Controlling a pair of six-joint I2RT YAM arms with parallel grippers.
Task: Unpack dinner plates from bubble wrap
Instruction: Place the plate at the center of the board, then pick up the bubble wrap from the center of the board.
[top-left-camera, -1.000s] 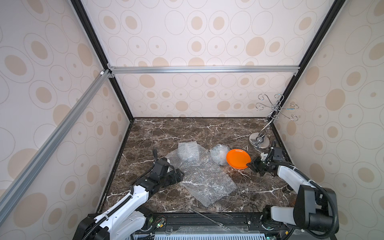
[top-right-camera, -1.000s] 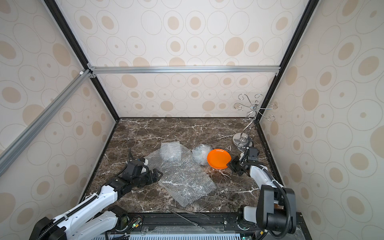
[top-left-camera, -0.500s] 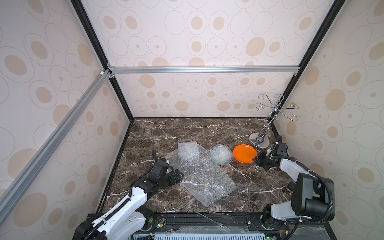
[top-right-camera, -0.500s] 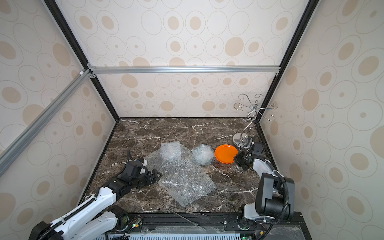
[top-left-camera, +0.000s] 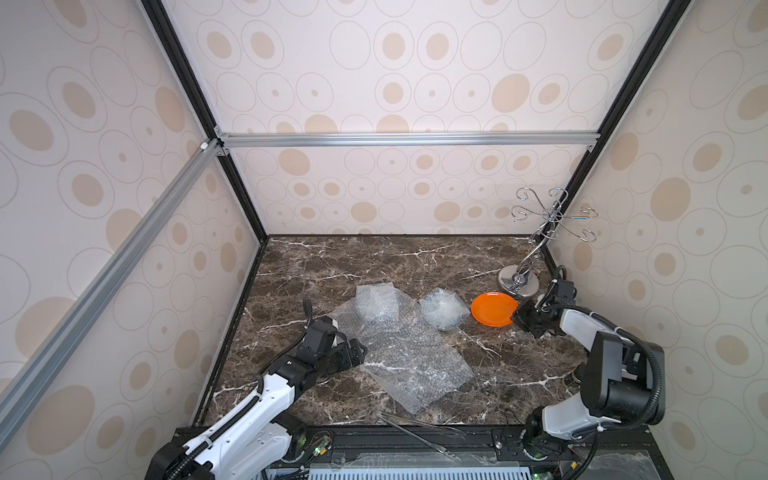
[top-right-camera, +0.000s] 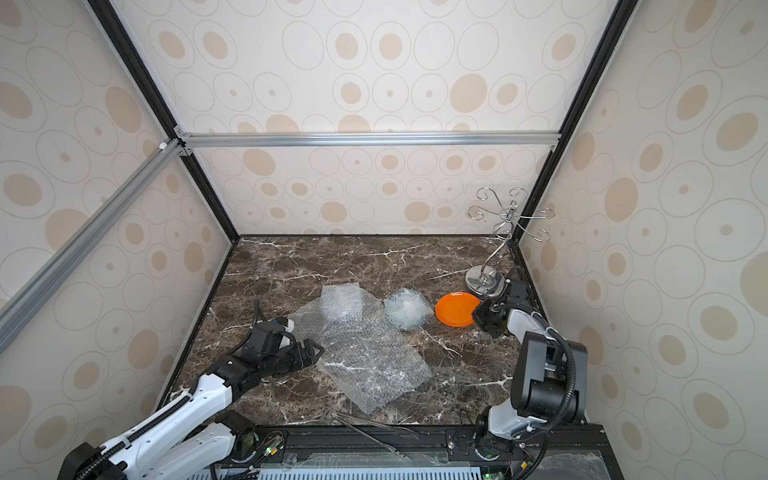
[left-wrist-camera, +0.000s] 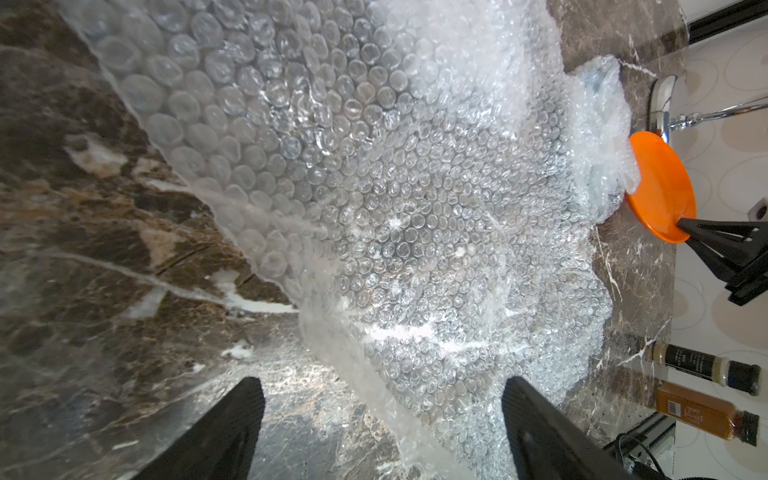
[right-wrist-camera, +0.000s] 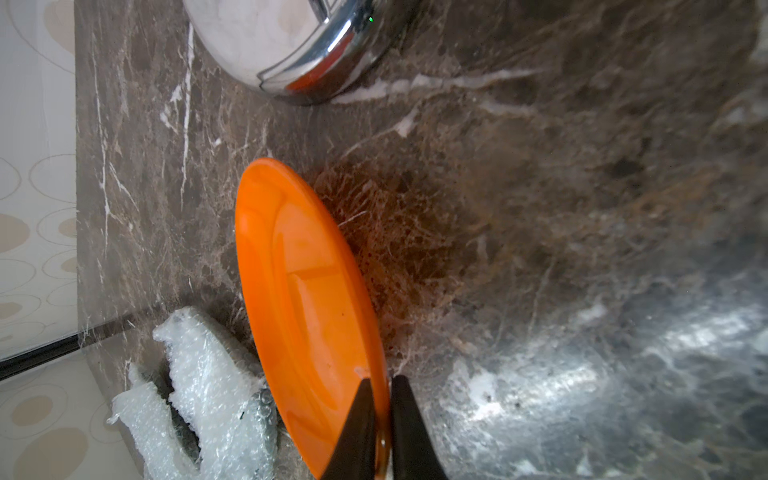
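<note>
The orange plate (top-left-camera: 492, 309) lies bare on the dark marble desk (top-left-camera: 374, 257), at the far right, just in front of the shiny disc base of the wire stand (top-left-camera: 518, 282). The right end effector (top-left-camera: 517, 318) pinches the plate's rim. In the right wrist view the rim sits between the two black fingertips (right-wrist-camera: 361, 399), which are drawn close together.

Just left of the plate sits a crumpled bubble wrap bundle (top-left-camera: 444, 309); what it holds is hard to make out. Further left, a large flat bubble wrap sheet (top-left-camera: 407, 353) is spread across the middle of the desk, and a second folded bundle (top-left-camera: 376, 303) lies on its far end.

The left end effector (top-left-camera: 357, 351) is low at the sheet's left edge, fingers spread wide and gripping nothing. In the left wrist view the sheet's edge runs between them.
</note>
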